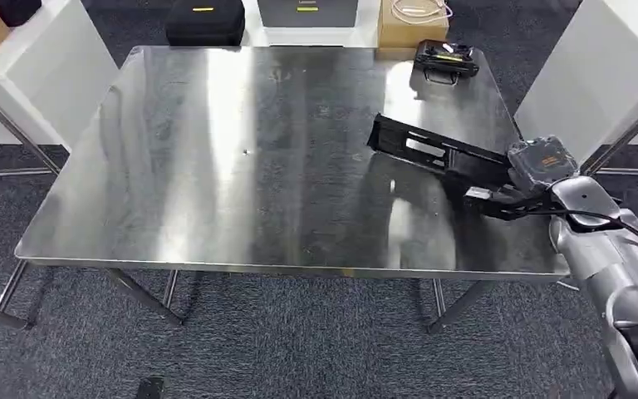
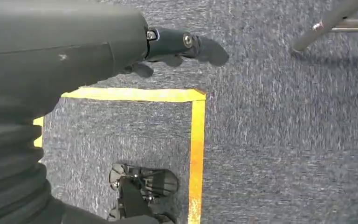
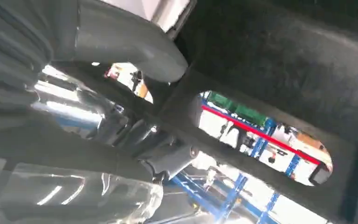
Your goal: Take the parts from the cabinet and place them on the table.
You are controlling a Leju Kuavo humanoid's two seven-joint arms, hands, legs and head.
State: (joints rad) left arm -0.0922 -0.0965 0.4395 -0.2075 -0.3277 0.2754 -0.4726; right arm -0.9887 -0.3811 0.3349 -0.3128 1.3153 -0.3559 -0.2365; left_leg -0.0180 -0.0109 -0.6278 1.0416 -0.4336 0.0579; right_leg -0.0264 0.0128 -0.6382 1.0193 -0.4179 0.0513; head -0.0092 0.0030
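Note:
A long, flat black part with slots [image 1: 432, 150] lies slanted over the right side of the steel table [image 1: 241, 166]. My right hand [image 1: 505, 196] grips its near end, with the silver forearm coming in from the lower right. In the right wrist view the part [image 3: 270, 70] spans the picture and my grey thumb [image 3: 135, 46] presses on it. I cannot tell whether the part touches the tabletop. My left hand [image 2: 168, 51] hangs over the carpet with its thumb stuck out and nothing in it.
A smaller black part with a handle [image 1: 444, 60] sits at the table's far right corner. Behind the table stand a cardboard box [image 1: 413, 23] and a black case [image 1: 206, 21]. White panels flank both sides. Yellow floor tape [image 2: 196, 154] marks the carpet.

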